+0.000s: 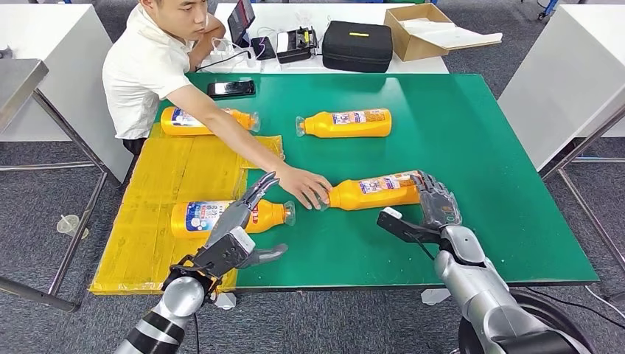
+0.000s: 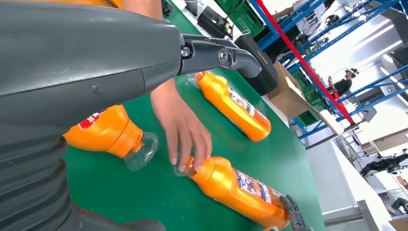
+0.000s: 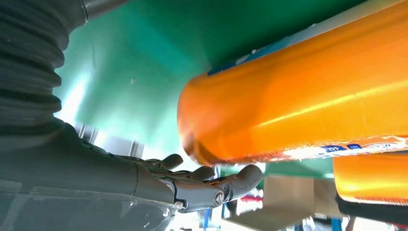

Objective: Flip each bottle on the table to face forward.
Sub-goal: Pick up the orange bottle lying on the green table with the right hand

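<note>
1. A workshop with grey carpet and white tables around; the green bench (image 1: 472, 133) carries four orange bottles lying on their sides, and a yellow mat (image 1: 177, 184) covers its left part.
2. The step in hand looks like the turning of the near-right bottle (image 1: 372, 192). The right hand (image 1: 436, 203) stands at this bottle's base end, its fingers (image 3: 211, 185) apart and close by the bottle; whether they touch it cannot be told, and it grips nothing.
3. The left hand (image 1: 239, 225) hovers over the near-left bottle (image 1: 228, 216), which lies across the mat's edge; its fingers are spread and hold nothing.
4. A person's hand (image 1: 304, 186) rests on the cap end of the near-right bottle, directly between the two robot hands. In my judgement this stands in the way: closing on the bottle calls for waiting until that hand leaves.
5. The next move likely calls for a firm hold around the bottle's body, then a roll about its long axis.
6. Two further bottles, the far-left bottle (image 1: 191, 122) and the far-middle bottle (image 1: 346, 124), lie beyond; a phone (image 1: 231, 88), a black case (image 1: 358, 46) and a cardboard box (image 1: 420, 33) sit farther back.
</note>
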Action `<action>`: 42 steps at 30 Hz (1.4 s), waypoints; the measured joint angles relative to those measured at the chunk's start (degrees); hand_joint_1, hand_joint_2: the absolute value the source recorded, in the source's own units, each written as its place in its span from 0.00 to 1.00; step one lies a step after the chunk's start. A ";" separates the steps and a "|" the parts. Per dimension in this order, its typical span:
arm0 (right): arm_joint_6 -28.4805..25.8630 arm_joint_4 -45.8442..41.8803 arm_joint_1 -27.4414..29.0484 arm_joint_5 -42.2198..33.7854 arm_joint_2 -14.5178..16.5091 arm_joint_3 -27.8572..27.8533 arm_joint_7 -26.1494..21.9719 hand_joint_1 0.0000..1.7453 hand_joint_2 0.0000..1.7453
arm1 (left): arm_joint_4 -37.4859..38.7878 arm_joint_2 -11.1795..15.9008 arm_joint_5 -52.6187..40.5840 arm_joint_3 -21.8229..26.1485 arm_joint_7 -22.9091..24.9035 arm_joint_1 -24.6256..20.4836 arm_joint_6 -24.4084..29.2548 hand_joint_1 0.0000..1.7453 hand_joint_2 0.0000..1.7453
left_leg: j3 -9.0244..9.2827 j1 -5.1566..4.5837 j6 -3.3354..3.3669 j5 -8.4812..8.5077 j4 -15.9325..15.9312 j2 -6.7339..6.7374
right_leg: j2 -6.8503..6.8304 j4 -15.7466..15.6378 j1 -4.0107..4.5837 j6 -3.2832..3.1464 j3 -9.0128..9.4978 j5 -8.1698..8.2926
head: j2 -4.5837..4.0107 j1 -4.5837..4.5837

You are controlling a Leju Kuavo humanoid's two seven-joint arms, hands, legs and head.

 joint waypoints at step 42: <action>3.82 -4.62 1.14 0.97 -0.89 7.12 4.34 1.00 1.00 | -0.07 -0.23 -1.15 0.01 -0.04 2.04 0.96 0.00 1.00 | -0.34 -0.01 0.02 0.01 0.00 0.00 | -0.01 0.01 -0.01 0.01 -0.33 0.01 | 0.00 -0.01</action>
